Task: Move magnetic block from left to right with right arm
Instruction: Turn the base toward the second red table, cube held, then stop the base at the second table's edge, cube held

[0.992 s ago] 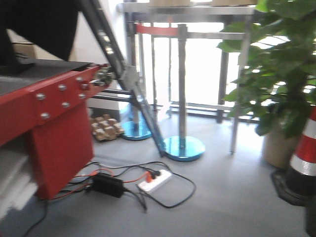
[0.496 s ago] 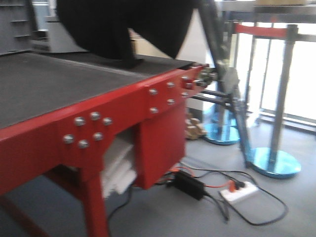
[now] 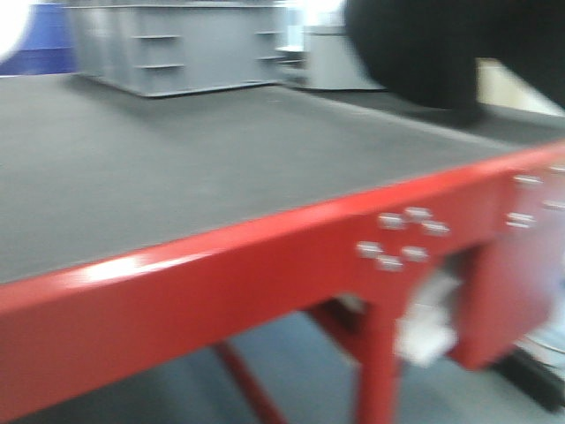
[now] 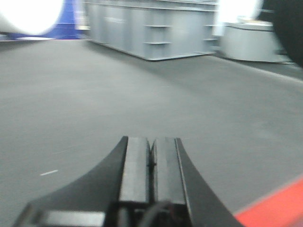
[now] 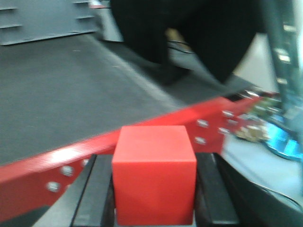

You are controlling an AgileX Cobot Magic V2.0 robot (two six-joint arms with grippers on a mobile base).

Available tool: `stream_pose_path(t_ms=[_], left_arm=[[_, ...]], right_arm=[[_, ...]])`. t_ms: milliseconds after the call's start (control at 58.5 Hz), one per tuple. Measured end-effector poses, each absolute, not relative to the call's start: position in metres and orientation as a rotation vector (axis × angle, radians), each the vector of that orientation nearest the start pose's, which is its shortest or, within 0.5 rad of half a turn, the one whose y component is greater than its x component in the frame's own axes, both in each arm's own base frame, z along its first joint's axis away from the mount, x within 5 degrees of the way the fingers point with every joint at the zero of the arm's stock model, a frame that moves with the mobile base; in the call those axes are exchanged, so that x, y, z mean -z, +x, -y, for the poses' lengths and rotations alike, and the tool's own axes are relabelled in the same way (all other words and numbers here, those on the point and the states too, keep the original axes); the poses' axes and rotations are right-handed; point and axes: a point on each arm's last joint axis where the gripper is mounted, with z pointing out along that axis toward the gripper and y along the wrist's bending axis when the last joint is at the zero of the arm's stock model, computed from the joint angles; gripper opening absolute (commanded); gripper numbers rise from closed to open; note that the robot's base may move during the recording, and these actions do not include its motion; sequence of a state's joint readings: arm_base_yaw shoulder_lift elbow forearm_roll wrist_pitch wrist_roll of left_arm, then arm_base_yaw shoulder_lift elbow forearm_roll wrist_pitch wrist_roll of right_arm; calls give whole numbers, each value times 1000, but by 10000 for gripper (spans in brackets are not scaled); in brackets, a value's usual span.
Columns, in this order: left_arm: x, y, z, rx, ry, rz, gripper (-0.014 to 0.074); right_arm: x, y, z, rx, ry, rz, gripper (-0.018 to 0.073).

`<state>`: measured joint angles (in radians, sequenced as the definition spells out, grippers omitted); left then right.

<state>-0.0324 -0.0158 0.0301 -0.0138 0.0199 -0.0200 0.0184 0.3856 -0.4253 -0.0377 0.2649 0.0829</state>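
Note:
The magnetic block (image 5: 154,172), a plain red-orange cube, fills the bottom middle of the right wrist view. My right gripper (image 5: 154,163) is shut on it, one black finger (image 5: 94,189) against each side. It hangs off the table, on the near side of the red rim (image 5: 142,137). In the left wrist view my left gripper (image 4: 151,142) is shut with nothing in it, its pads pressed together over the dark grey table mat (image 4: 142,94). Neither gripper nor the block shows in the front view.
The red metal table rim (image 3: 221,283) with bolt heads borders a dark mat (image 3: 177,168). Grey plastic crates (image 3: 177,44) stand at the table's far side. A large black shape (image 3: 450,44) looms at the upper right. Blue stanchion bases (image 5: 284,139) stand on the floor.
The front view has swung left: the stanchions, plant, power strip and most of the floor cables have left the frame. The table top and grey crates now fill it.

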Motion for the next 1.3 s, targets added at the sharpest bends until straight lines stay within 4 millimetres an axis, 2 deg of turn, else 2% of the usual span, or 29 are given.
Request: stream_pose_path(t_ms=[1300], left_arm=[[-202, 56, 2, 53, -1, -1518, -117]], right_arm=[[-306, 89, -1, -40, 31, -1708, 317]])
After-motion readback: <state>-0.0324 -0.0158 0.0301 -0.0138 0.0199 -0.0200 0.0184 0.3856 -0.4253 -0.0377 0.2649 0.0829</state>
